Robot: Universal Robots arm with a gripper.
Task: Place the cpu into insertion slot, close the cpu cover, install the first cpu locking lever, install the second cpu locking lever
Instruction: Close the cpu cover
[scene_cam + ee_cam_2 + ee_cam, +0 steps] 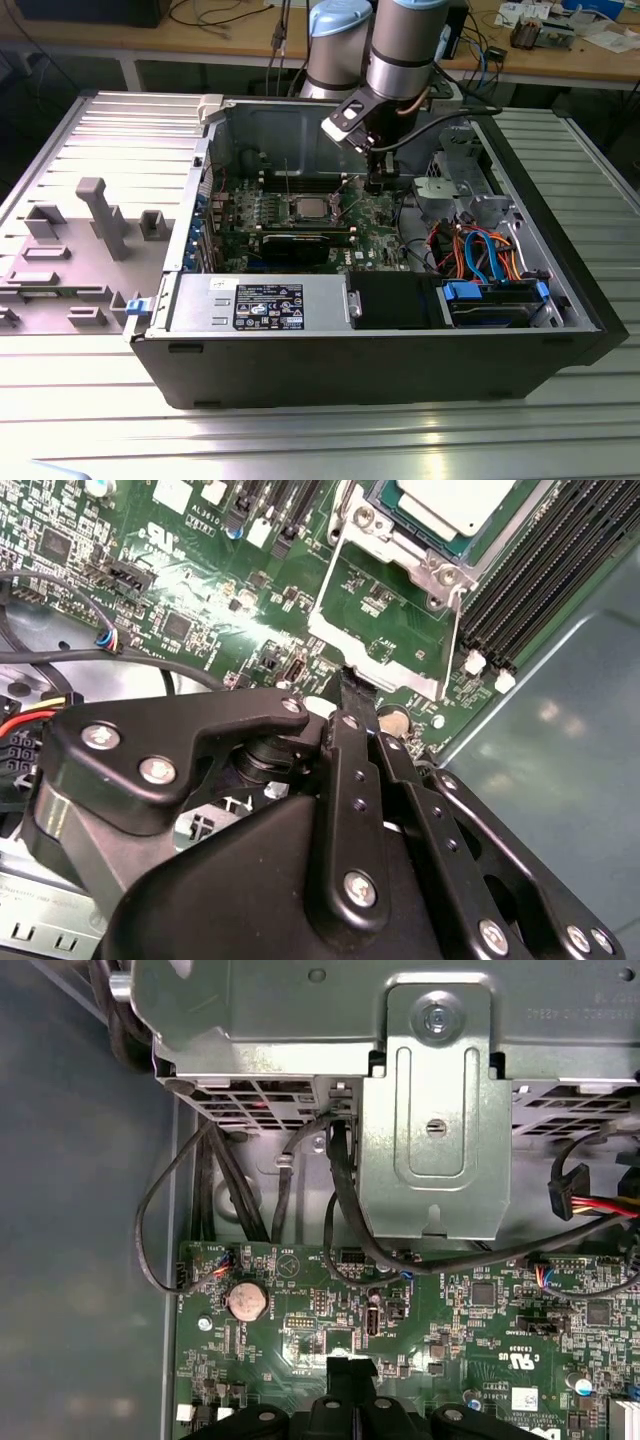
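cpu (458,500) in insertion slot (418,560), claw (356,692) near

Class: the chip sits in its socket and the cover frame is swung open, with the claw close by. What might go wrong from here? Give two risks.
1. The claw hangs right by the edge of the open cpu cover, low over the motherboard; a slight slip may scrape small parts there.
2. The cpu lies unclamped in the insertion slot; a hard push on the cover might knock it askew.

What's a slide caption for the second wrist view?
Black tool near the open silvery square cover frame; silver-topped square chip seated in its metal-rimmed socket.
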